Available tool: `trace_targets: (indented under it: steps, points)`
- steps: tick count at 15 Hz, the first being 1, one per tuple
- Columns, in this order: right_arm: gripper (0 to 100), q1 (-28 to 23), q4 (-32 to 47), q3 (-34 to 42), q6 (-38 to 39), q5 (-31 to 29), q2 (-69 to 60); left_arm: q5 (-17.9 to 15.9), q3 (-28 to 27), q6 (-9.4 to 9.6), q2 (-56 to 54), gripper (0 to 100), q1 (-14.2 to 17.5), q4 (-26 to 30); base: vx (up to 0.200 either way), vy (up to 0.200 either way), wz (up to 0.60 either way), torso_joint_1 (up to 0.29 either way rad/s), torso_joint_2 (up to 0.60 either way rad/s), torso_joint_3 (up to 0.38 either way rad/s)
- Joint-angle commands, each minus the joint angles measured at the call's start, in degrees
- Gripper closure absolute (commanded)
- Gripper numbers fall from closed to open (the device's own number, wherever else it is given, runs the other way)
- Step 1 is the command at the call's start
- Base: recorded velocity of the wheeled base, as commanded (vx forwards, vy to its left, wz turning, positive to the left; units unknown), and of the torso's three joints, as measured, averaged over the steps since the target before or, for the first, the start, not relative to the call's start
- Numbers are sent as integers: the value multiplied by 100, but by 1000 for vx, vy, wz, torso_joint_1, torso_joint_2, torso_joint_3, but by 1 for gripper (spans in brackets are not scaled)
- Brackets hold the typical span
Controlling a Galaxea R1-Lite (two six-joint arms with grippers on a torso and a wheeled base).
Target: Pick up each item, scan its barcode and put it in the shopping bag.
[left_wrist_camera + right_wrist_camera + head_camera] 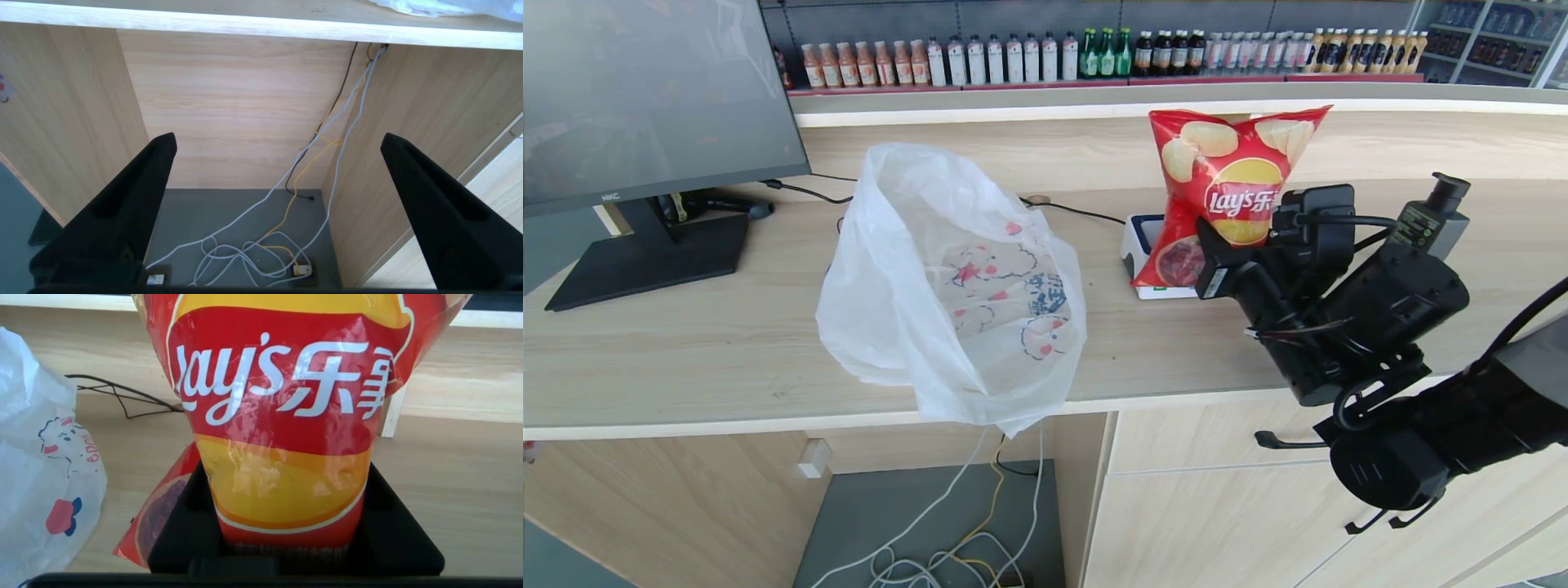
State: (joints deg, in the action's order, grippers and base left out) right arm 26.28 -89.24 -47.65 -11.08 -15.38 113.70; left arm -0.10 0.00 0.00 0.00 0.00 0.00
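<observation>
A red bag of chips (1225,192) stands upright over the white barcode scanner (1142,245) on the wooden counter. My right gripper (1217,257) is shut on the lower part of the chips bag (286,441), its black fingers (392,523) on either side. The white plastic shopping bag (956,278) with a cartoon print sits open-mouthed on the counter to the left of the scanner; its edge shows as the shopping bag (41,474) in the right wrist view. My left gripper (278,204) hangs open level with the counter's front edge, facing the cabinet recess with cables.
A monitor (645,106) on a black stand occupies the counter's left end, with a cable (1070,210) running behind the bag. A raised ledge (1094,110) and shelves of bottles (1094,53) lie behind. Loose cables (270,245) lie on the floor under the counter.
</observation>
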Motion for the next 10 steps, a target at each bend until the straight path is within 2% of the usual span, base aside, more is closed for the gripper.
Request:
trace_targets:
  steps: [1,10]
  points:
    - [100,8,11,-16,-8,0,64,1,0,0,0,0,0,0,0,0,0,0,0,0]
    - [100,17,11,2,-8,0,-94,1,0,0,0,0,0,0,0,0,0,0,0,0]
